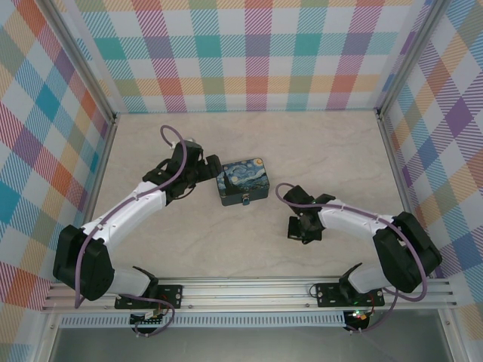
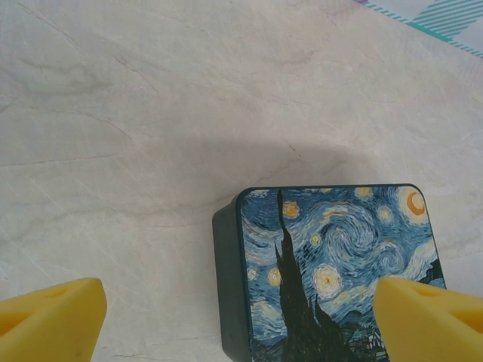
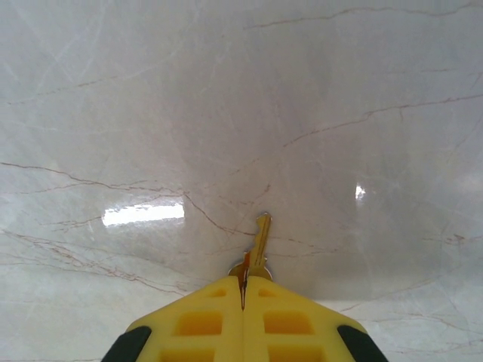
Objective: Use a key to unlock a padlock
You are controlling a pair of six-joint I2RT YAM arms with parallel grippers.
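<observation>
1. Pale, marble-veined tabletop [image 1: 317, 143] fills a bay walled in pastel plaid. On it stands a small rectangular tin box printed with a swirling blue night sky [image 1: 243, 181].
2. In the overhead view, the tiny blue-teal padlock [image 1: 247, 200] hangs at the box's near face, a speck only.
3. The right gripper [image 3: 243, 290] has its yellow fingers pressed together on the head of a small thin metal key [image 3: 260, 240]. The key's blade sticks straight forward out of the fingertips, just above bare table.
4. Seen from above, the padlock lies forward and to the left of the right gripper, apart from it. By my reading the key's long axis is not yet aimed at the lock, so swinging it round is what the coming move depends on.
5. The left gripper [image 2: 240, 298] is spread wide and holds nothing. It sits over the box's far-left corner and is the nearer arm to the box.
6. Shackle, keyhole and latch are too small to make out.
</observation>
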